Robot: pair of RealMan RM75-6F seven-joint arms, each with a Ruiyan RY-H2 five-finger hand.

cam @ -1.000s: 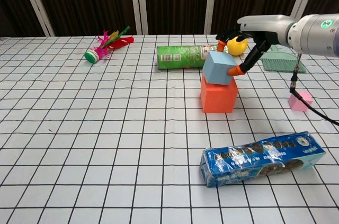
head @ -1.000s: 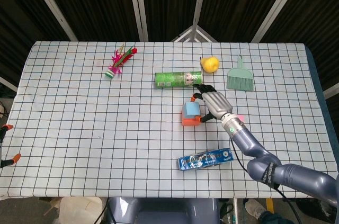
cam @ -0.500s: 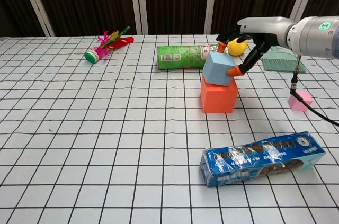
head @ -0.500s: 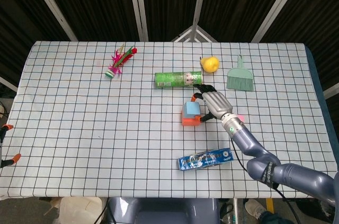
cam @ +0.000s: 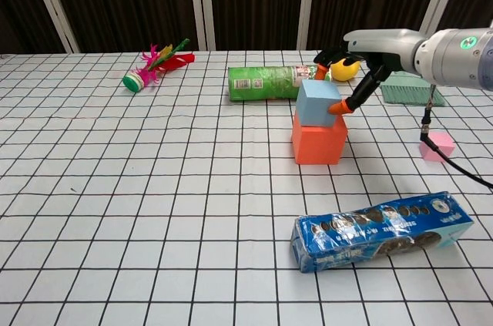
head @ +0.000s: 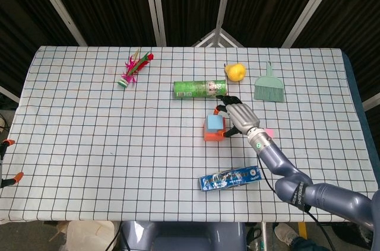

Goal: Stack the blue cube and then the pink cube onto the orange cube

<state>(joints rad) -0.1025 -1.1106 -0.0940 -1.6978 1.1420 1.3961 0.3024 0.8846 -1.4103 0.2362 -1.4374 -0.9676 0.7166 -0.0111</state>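
The blue cube sits level on top of the orange cube near the table's middle. My right hand reaches in from the right and still grips the blue cube, its thumb against the right face and other fingers over the far top edge. The small pink cube lies on the cloth to the right, partly behind my right forearm in the head view. My left hand's fingertips show at the left edge of the head view.
A green can lies just behind the stack. A yellow lemon and a green brush are at the back right. A blue cookie pack lies in front. A pink shuttlecock is far left.
The blue cube was tilted on the orange cube a second ago; it now lies flat and lower on it. The right hand has dropped slightly with it.
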